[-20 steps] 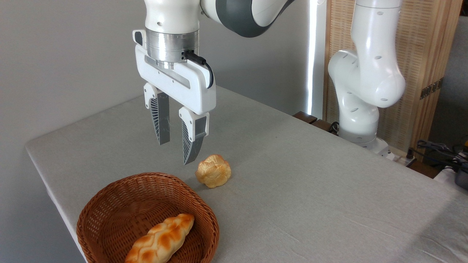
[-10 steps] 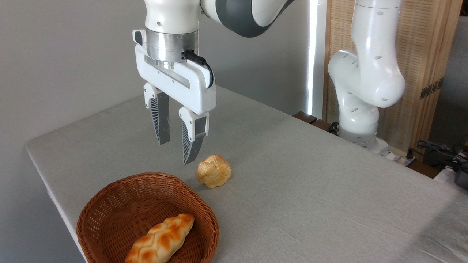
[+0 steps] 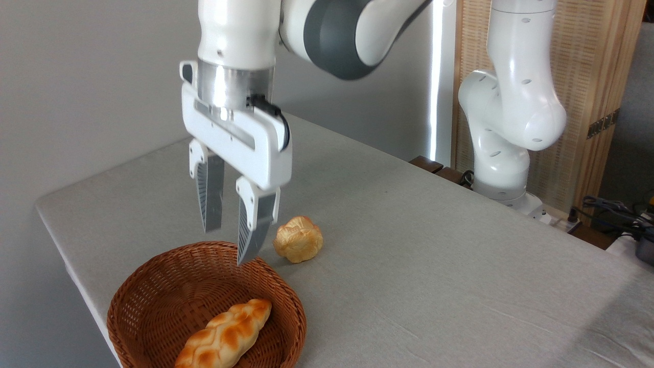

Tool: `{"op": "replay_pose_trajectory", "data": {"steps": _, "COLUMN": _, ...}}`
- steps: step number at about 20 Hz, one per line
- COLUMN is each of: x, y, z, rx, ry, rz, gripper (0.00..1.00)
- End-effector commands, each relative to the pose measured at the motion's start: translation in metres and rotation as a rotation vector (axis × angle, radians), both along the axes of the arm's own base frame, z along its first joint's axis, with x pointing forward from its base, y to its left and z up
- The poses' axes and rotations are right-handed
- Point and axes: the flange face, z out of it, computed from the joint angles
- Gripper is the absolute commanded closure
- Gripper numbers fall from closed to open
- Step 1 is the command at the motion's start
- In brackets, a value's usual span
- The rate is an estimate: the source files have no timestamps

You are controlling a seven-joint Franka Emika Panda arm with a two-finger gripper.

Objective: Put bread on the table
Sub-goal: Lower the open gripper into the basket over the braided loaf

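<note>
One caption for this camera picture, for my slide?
Open claw above basket holding braided bread; small bun beside it.

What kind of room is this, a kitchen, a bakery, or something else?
Probably a robot lab or test room, not a kitchen. A white robot arm is bolted beside a cloth-covered table, cables lie by its base, and the only food is a loaf in a basket and a bun.

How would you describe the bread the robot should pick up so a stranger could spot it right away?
Find the brown wicker basket at the near left corner of the grey table. Inside it lies the bread, a long braided, golden loaf. The small round bun sits outside, on the table.
</note>
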Motion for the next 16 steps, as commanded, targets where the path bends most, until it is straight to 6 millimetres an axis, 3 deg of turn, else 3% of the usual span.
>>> {"op": "replay_pose_trajectory", "data": {"steps": 1, "x": 0.017, "y": 0.011, "z": -0.023, "rx": 0.037, "ry": -0.018, "rz": -0.014, "gripper": 0.0}}
{"op": "replay_pose_trajectory", "data": {"steps": 3, "x": 0.022, "y": 0.019, "z": -0.038, "rx": 0.048, "ry": 0.003, "rz": -0.002, "gripper": 0.0}}
{"op": "replay_pose_trajectory", "data": {"steps": 9, "x": 0.039, "y": 0.015, "z": -0.085, "rx": 0.08, "ry": 0.046, "rz": -0.001, "gripper": 0.0}}
{"op": "replay_pose_trajectory", "data": {"steps": 16, "x": 0.049, "y": 0.012, "z": -0.119, "rx": 0.103, "ry": 0.067, "rz": 0.001, "gripper": 0.0}}
